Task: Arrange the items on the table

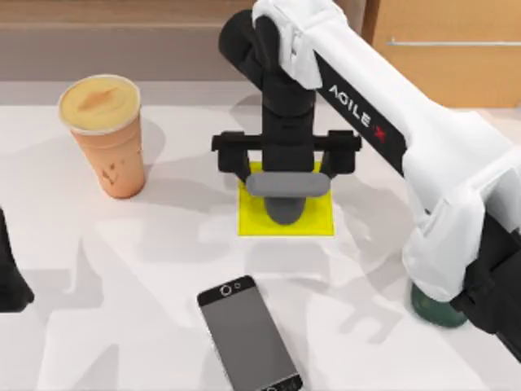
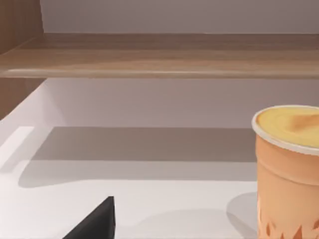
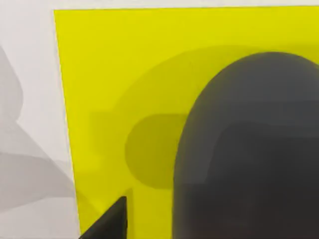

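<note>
- Smartphone (image 1: 248, 336) lies flat at the near edge of the white surface (image 1: 122, 326), screen up, tilted on a diagonal.
- Dark green phone stand (image 1: 435, 309) sits near the right side, partly hidden under the right arm.
- Left arm is parked at the far left edge of the top view; I cannot tell how its pincer stands.
- Yellow square pad (image 1: 317, 218) lies in the middle, with the dark grey mouse (image 1: 286, 208) on it.
- Right pincer (image 1: 286, 167) hangs directly over the mouse; its fingers are apart.
- Orange cup (image 1: 106, 134) stands upright at the far left, well apart from the pad.
- Wooden cabinet (image 1: 456, 49) runs behind.
</note>
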